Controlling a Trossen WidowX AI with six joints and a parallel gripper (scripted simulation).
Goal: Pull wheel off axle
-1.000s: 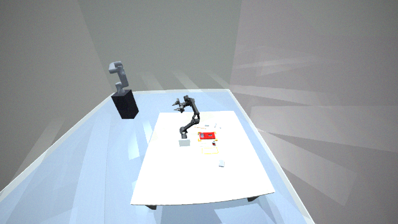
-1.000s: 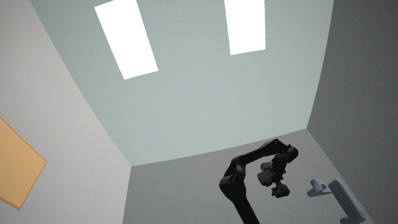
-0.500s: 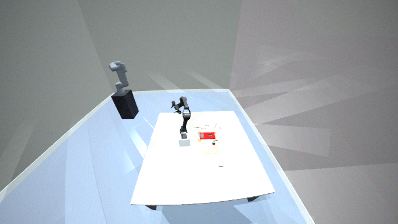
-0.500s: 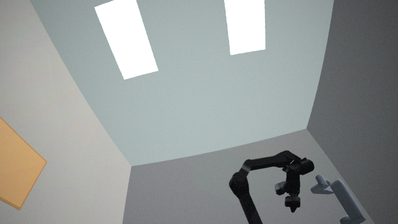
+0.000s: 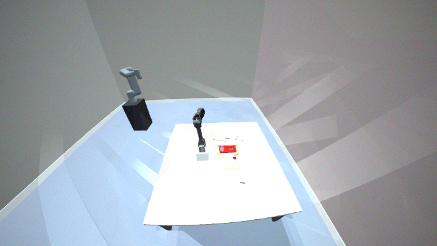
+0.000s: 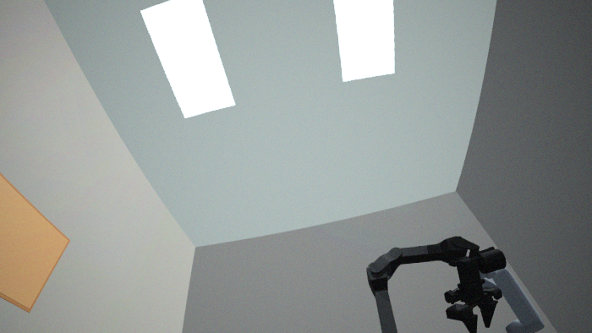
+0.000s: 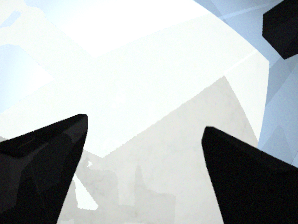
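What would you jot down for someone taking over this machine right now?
Gripper: partly open, holding nothing, up in the air above the white table.
Wheel: small, by the red tray near the yellow-outlined marked area; too small to tell whether it sits on the axle.
Done: nothing visible yet; the marked area looks unfilled.
Left: reach down, grip the wheel, pull it off, set it inside the marked area, release.
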